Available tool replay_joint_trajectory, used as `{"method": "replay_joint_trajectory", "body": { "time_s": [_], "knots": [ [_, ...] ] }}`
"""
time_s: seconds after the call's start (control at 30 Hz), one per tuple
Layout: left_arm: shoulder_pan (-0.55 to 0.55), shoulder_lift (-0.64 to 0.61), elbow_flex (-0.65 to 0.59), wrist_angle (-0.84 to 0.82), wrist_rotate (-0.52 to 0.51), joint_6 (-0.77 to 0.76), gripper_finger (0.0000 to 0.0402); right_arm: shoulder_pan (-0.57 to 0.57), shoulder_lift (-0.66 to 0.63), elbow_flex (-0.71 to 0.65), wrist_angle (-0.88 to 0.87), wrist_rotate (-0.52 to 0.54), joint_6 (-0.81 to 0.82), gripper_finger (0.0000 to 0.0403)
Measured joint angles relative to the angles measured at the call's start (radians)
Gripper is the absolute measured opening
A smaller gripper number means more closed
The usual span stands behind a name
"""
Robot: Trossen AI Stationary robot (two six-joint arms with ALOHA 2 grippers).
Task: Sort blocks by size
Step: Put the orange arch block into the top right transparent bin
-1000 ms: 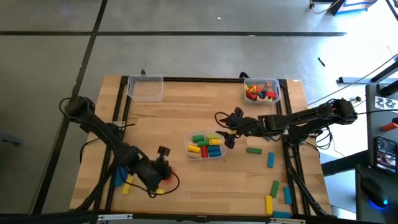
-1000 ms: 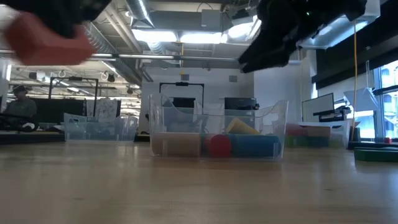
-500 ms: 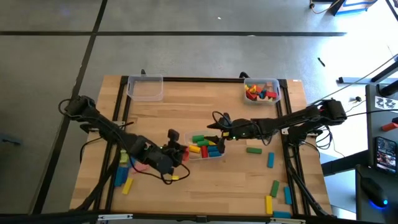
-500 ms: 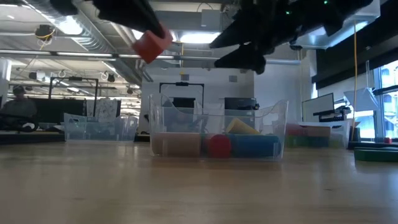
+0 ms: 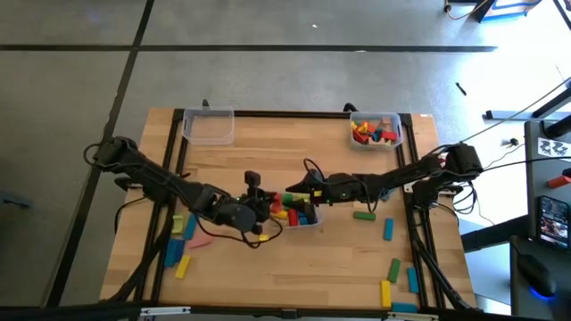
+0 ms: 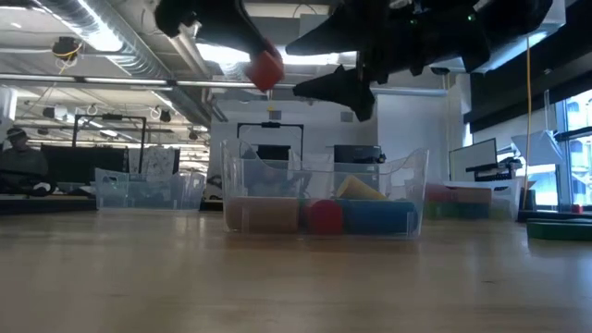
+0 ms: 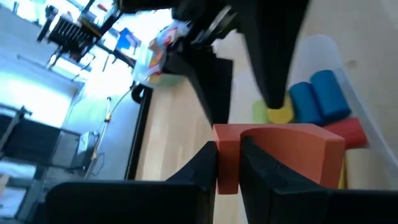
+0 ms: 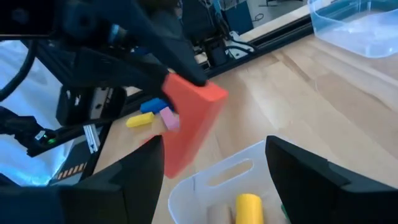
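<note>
My left gripper [image 5: 269, 210] is shut on an orange-red arch block [image 7: 280, 155], held in the air at the left end of the clear middle bin [image 5: 312, 220]. That bin holds yellow, green, blue and red blocks [image 5: 299, 212]. In the low view the arch block [image 6: 265, 69] hangs well above the bin [image 6: 324, 199]. My right gripper [image 5: 288, 196] hovers open over the bin's left part, facing the arch block [image 8: 193, 118], with nothing between its fingers. My left gripper pinches one thin end leg of the arch block [image 7: 226, 158] between its two fingers [image 7: 202, 169]. It comes from the table's left, slanting a little downward. The block is lifted clear and sticks out beyond the fingertips toward the bin.
An empty clear bin [image 5: 208, 127] stands at the far left, and a bin with blocks [image 5: 375, 130] at the far right. Loose blocks lie at the near left [image 5: 181, 245] and on the right [image 5: 363, 215], [image 5: 388, 229], [image 5: 394, 267].
My left gripper has carried the arch block from the near left up and toward the table's right, to the middle bin, turning on the way. My right gripper has reached toward the table's left over the bin, staying at about the same height and tipping toward level.
</note>
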Motion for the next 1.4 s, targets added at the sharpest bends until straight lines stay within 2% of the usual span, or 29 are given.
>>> {"method": "replay_joint_trajectory", "body": {
  "time_s": [0.4,0.73,0.97,1.1,1.4],
  "knots": [
    [0.055,0.0,0.0,0.007,-0.001,-0.132,0.0048,0.0,0.0,0.0,0.013,0.101,0.004,0.027],
    [0.06,0.001,-0.001,0.106,0.004,-0.07,0.0049,0.0,0.0,0.001,0.047,0.119,0.008,0.027],
    [0.087,0.005,-0.002,0.126,0.041,-0.082,0.0049,0.0,0.028,0.023,0.04,0.115,0.003,0.0268],
    [0.086,0.005,-0.003,0.126,0.044,-0.074,0.0049,0.0,0.051,0.039,0.044,0.095,0.0,0.0241],
    [0.068,0.005,-0.003,0.132,0.046,-0.077,0.0049,-0.001,0.057,0.043,0.036,0.081,-0.033,0.0117]
  ]
}}
